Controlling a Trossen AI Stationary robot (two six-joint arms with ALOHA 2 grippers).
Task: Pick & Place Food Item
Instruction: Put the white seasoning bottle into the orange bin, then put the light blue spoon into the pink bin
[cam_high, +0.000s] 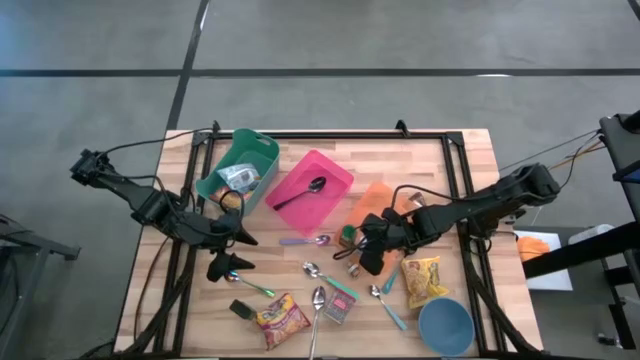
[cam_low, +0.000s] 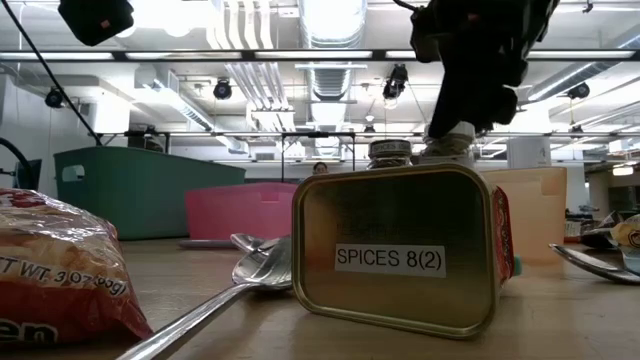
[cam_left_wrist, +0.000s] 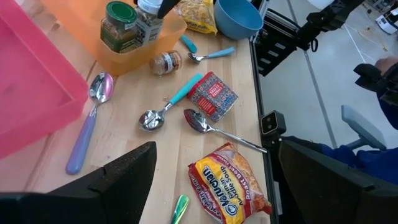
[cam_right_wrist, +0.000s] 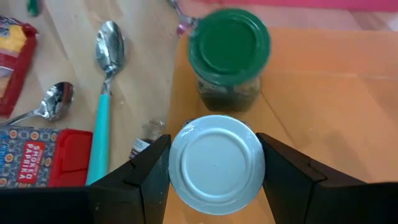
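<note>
Right gripper (cam_right_wrist: 216, 171) has its dark fingers (cam_right_wrist: 149, 168) clamped on both sides of a round white-lidded jar (cam_right_wrist: 216, 162). Green-lidded glass spice jar (cam_right_wrist: 229, 56) just beside it at 12 o'clock, on the orange tray (cam_right_wrist: 336, 93). Teal-handled metal spoon (cam_right_wrist: 107, 81) at 10 o'clock, red paprika tin (cam_right_wrist: 46, 163) at 9 o'clock.

The white round lid (cam_right_wrist: 216, 159) of a jar fills the gap of the right pincer (cam_right_wrist: 216, 168), hiding the jar's body and label below it. In the low view, the red crinkled noodle packet (cam_low: 55, 265) runs off the picture's edge, and the gold spice tin (cam_low: 400, 260) masks the things behind it.
</note>
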